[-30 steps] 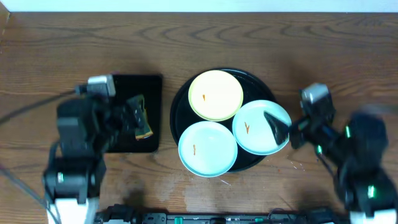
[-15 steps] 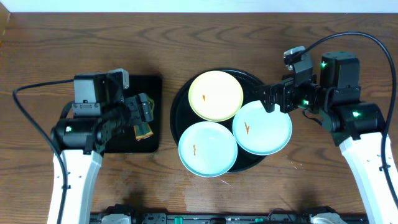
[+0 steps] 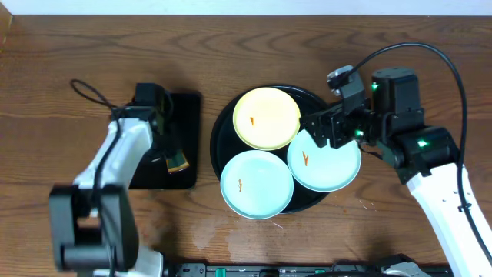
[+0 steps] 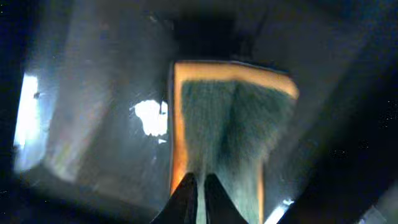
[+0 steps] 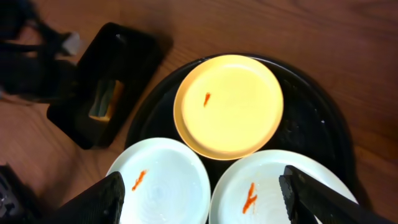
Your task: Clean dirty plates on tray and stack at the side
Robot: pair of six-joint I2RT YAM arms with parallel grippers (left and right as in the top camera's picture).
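Note:
Three plates lie on the round black tray [image 3: 218, 132]: a pale yellow plate [image 3: 267, 117] at the back, and two mint-blue plates, one at the front [image 3: 257, 185] and one on the right [image 3: 324, 162]. Each has a small orange smear. My right gripper [image 3: 320, 129] hangs open above the tray. In the right wrist view its fingers straddle the front plate [image 5: 165, 180] and the right plate [image 5: 273, 183], touching neither. My left gripper [image 4: 200, 182] is shut on a green and orange sponge [image 4: 230, 124], low over the rectangular tray; the sponge [image 3: 178, 160] also shows in the overhead view.
A small rectangular black tray [image 3: 187, 108] sits left of the round tray. A cable [image 3: 92, 96] loops off the left arm. A few crumbs [image 3: 361, 205] lie on the wooden table to the right of the round tray.
The left arm swung down onto the rectangular tray and its jaws closed on the sponge. The right gripper moved left over the round tray and its jaws narrowed a little.

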